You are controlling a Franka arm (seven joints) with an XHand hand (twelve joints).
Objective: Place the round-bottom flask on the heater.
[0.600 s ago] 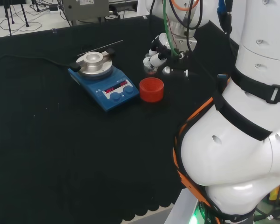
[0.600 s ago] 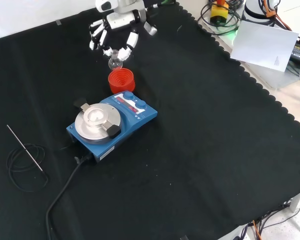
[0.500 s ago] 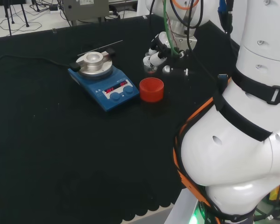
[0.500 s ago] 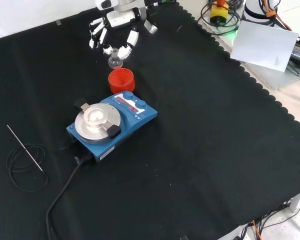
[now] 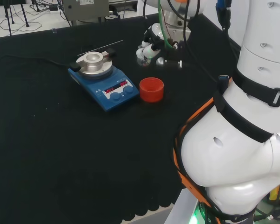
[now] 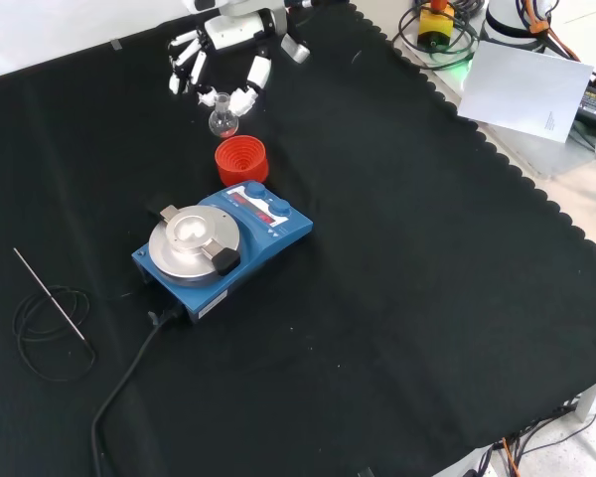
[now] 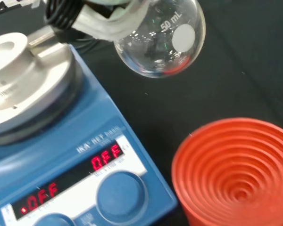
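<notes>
I have the small clear glass round-bottom flask (image 6: 221,120) off the cloth, hanging from the black and white hand (image 6: 222,48) — in the front view its neck is pinched between curled fingertips (image 6: 244,96) while the other fingers (image 6: 182,68) splay off to the left. The flask sits above and just beyond the empty red ribbed ring stand (image 6: 241,160), clear of it. In the wrist view the bulb (image 7: 159,40) hangs between that stand (image 7: 236,169) and the blue heater with its round silver top plate (image 7: 26,84), touching neither.

I judge this the carry step: lifted, not yet delivered. Next I need to bring the hand across the heater's (image 6: 223,245) control panel until the bulb is centred over the plate's dished middle (image 6: 192,233), then lower it upright — a round bottom may roll off if it lands off-centre.
</notes>
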